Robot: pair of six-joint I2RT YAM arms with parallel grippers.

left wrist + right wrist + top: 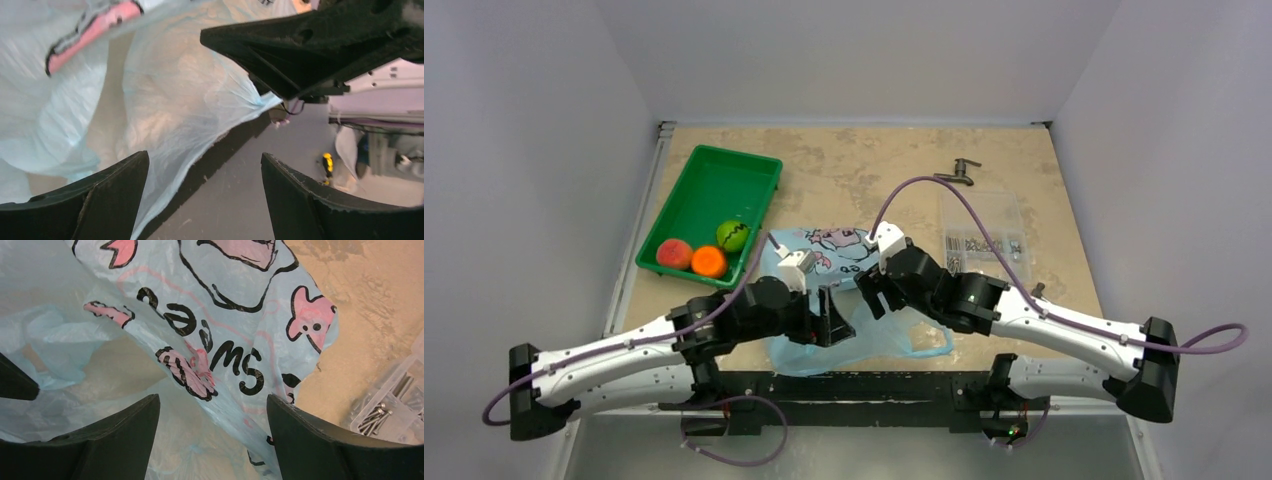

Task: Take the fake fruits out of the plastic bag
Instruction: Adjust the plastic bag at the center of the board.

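Left claw [836, 318] and right claw [872, 295] both hung with jaws spread, holding nothing, over the plastic bag [829, 252]; right claw nearer its printed far half; contents hidden.

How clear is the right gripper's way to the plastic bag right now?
Probably yes: the right gripper hangs open just above the plastic bag, printed film directly under its jaws, nothing between. The left gripper sits close beside, which could crowd a grab.
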